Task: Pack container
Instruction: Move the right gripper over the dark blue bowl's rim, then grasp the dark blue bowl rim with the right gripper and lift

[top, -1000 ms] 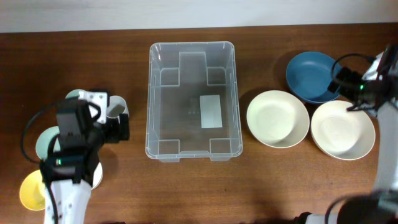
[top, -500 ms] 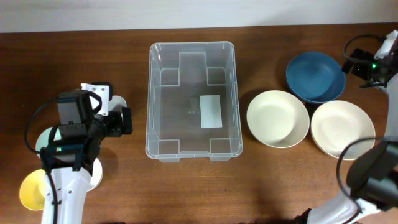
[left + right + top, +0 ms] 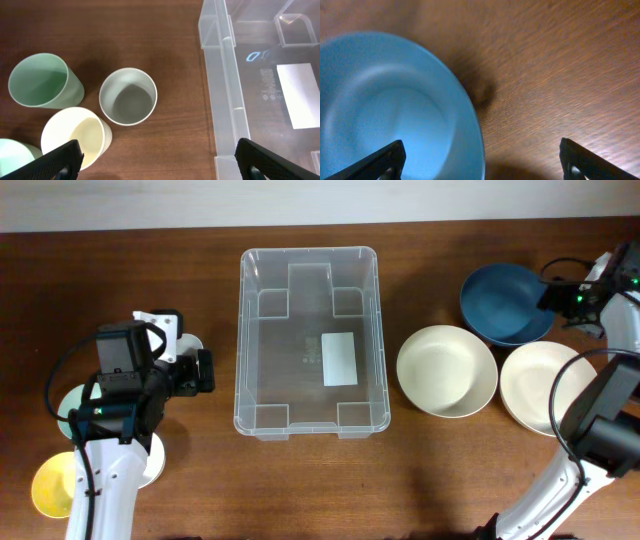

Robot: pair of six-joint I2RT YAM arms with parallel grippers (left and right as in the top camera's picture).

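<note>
The only label in view is a plain white label [image 3: 340, 359] on the base of the container [image 3: 240, 340]. No print can be read on it. Beside it, in the left wrist view, sit faint embossed marks [image 3: 270, 85] that are too small to read.

The container stands upright at the middle of the wooden table [image 3: 420, 470], long side running front to back. It is clear plastic with rounded corners, a thick rolled rim and square moulded ledges inside each corner.

A strip of bare wood lies between its left wall and a cluster of cups, and a narrower strip separates its right wall from a cream bowl [image 3: 446, 370]. A second cream bowl [image 3: 545, 388] sits just beside the first, with a blue bowl [image 3: 505, 302] close behind both.

The left gripper [image 3: 160, 165] is spread wide, one fingertip over the cream cup [image 3: 75, 137] and the other over the container's wall. A grey cup [image 3: 128, 96] and a green cup [image 3: 42, 82] stand upright and close together, smooth and matte.

The right gripper [image 3: 485, 165] is also wide, hanging over the far-right edge of the blue bowl. That view is somewhat blurred, with the bowl's rim curving down between the fingertips and open wood grain to the right.
</note>
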